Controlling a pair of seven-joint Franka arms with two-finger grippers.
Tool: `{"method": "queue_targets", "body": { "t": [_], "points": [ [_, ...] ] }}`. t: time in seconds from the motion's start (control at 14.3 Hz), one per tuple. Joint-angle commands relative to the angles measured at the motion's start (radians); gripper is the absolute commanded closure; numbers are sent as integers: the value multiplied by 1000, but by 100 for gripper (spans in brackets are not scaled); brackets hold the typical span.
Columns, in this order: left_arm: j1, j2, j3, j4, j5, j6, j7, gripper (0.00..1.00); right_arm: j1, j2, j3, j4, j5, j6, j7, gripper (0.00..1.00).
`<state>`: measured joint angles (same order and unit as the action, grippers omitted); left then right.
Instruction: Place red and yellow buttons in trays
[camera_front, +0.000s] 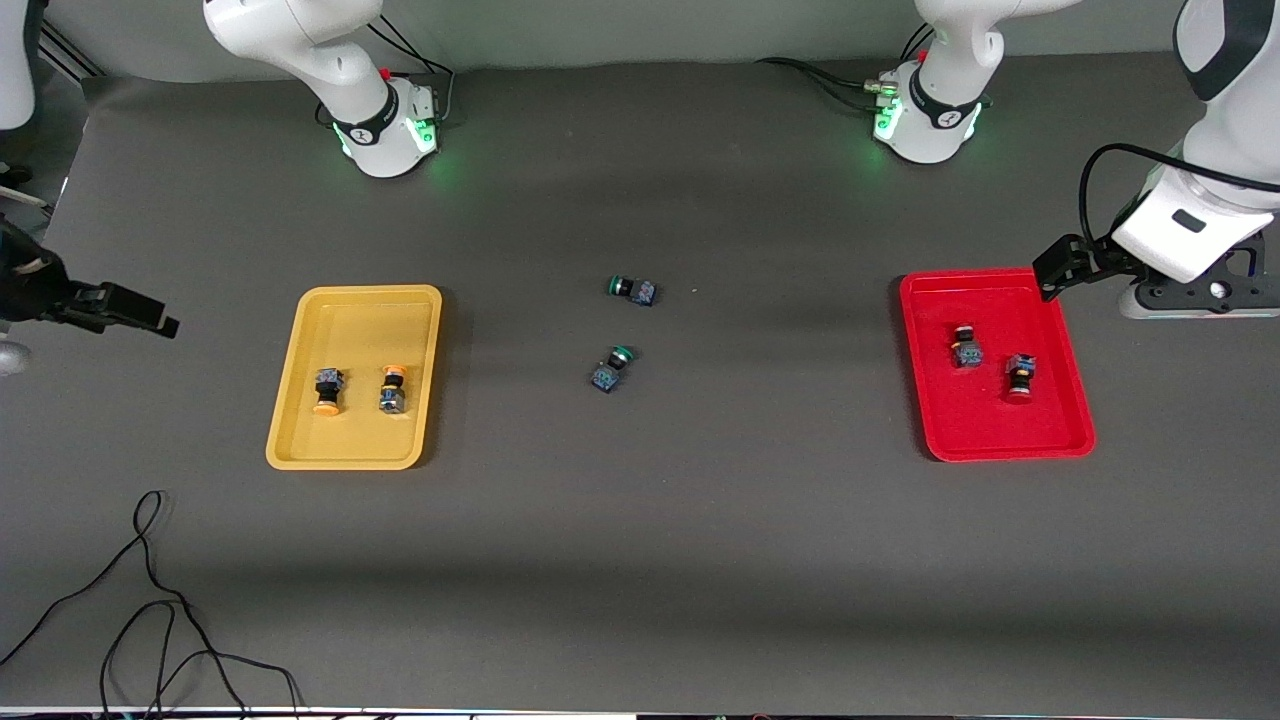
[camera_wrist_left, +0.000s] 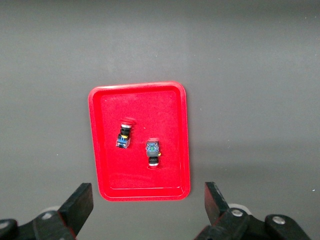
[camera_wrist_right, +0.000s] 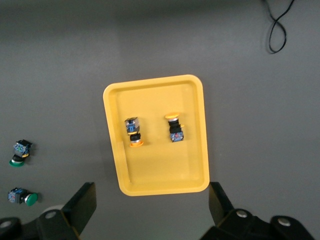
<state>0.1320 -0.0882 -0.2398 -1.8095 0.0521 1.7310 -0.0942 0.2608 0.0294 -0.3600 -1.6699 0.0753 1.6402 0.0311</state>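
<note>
Two red-capped buttons (camera_front: 966, 347) (camera_front: 1020, 377) lie in the red tray (camera_front: 990, 420) at the left arm's end of the table. In the left wrist view they show as one red button (camera_wrist_left: 125, 134) and a second red button (camera_wrist_left: 153, 151) in the same red tray (camera_wrist_left: 140, 175). Two yellow-capped buttons (camera_front: 328, 391) (camera_front: 392, 388) lie in the yellow tray (camera_front: 360, 320), which the right wrist view shows as yellow tray (camera_wrist_right: 160, 175). My left gripper (camera_front: 1062, 268) (camera_wrist_left: 148, 210) hangs open and empty over the table beside the red tray. My right gripper (camera_front: 130, 308) (camera_wrist_right: 152, 210) hangs open and empty beside the yellow tray.
Two green-capped switches (camera_front: 633, 290) (camera_front: 612, 368) lie on the dark mat midway between the trays. A black cable (camera_front: 150, 600) loops on the mat near the front camera at the right arm's end.
</note>
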Motion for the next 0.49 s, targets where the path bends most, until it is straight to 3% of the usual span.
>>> {"method": "queue_targets", "body": {
  "t": [0.0, 0.14, 0.42],
  "points": [
    [-9, 10, 2, 22, -9, -33, 18, 1, -167, -46, 180, -65, -31, 27, 30, 0],
    [-8, 10, 2, 24, -9, -47, 18, 1, -202, -45, 217, -59, -32, 24, 29, 0],
    [-8, 10, 0, 44, -11, -59, 19, 1, -196, -26, 216, -14, -55, 6, 26, 0]
  ]
}}
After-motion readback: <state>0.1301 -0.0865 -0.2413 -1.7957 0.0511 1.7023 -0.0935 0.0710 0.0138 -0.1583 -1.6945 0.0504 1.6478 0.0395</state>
